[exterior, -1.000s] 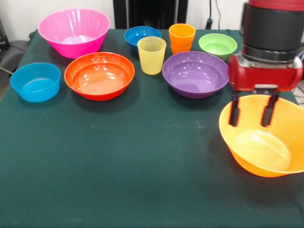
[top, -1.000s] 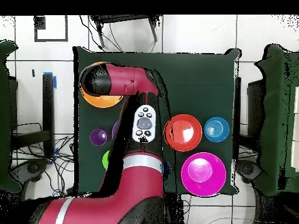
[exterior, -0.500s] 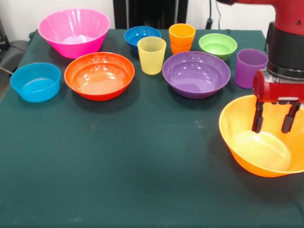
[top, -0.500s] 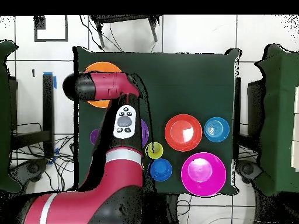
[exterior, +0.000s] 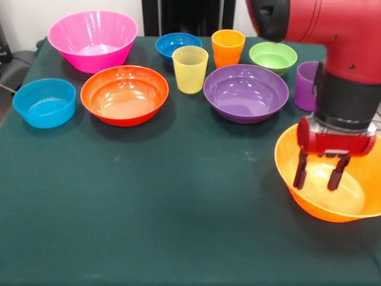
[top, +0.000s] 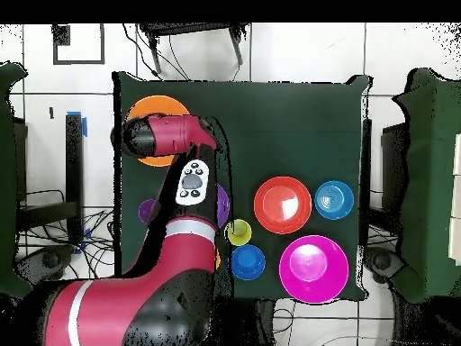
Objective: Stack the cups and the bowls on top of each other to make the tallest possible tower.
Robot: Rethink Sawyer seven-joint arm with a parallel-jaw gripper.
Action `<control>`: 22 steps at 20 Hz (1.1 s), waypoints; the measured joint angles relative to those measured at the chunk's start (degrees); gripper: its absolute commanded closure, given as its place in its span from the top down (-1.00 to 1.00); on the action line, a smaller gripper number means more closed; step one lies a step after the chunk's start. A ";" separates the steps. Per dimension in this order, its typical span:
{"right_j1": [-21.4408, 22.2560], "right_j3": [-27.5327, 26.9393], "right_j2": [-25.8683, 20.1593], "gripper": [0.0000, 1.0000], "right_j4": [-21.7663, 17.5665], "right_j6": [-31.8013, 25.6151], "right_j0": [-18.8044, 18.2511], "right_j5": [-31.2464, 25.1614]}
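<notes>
Front view showed the green-clothed table (exterior: pixel 178 196) carrying everything, with the red and black arm (exterior: pixel 333 53) coming down over its right side. Next in size, the large pink bowl (exterior: pixel 92 39) sat at the far left corner, and the large yellow-orange bowl (exterior: pixel 321 196) stood alone at the near right, well apart from the other pieces. The gripper (exterior: pixel 317 173) hung inside that yellow-orange bowl, its two dark fingers (exterior: pixel 300 173) spread with a clear gap between them and nothing held; whether the tips touched the bowl's floor could not be told. The medium orange-red bowl (exterior: pixel 124 94) and the medium purple bowl (exterior: pixel 246 92) sat in the middle row, with the yellow cup (exterior: pixel 190 69) upright between them and slightly behind. The light blue bowl (exterior: pixel 44 102) rested just left of the orange-red one. Along the back row stood the dark blue bowl (exterior: pixel 177 44), the orange cup (exterior: pixel 228 47) and the green bowl (exterior: pixel 272 57). The purple cup (exterior: pixel 306 85) stood right of the purple bowl, partly hidden behind the arm. No piece rested on another. From overhead, the arm (top: pixel 171 135) covered most of the yellow-orange bowl (top: pixel 144 108) and much of the table's left part.
</notes>
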State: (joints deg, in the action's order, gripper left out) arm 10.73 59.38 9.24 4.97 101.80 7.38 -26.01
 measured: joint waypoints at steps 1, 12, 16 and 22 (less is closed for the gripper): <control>-1.18 -0.83 0.31 1.00 -0.20 0.00 -0.15 0.68; -5.48 -4.67 0.29 1.00 -0.27 0.00 -1.48 2.78; -5.99 -5.39 0.30 1.00 -0.27 0.00 -1.67 3.42; -5.89 -5.38 0.31 1.00 -0.31 0.00 -1.69 3.44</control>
State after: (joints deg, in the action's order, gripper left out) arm 4.84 54.00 9.56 4.66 101.80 5.70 -22.56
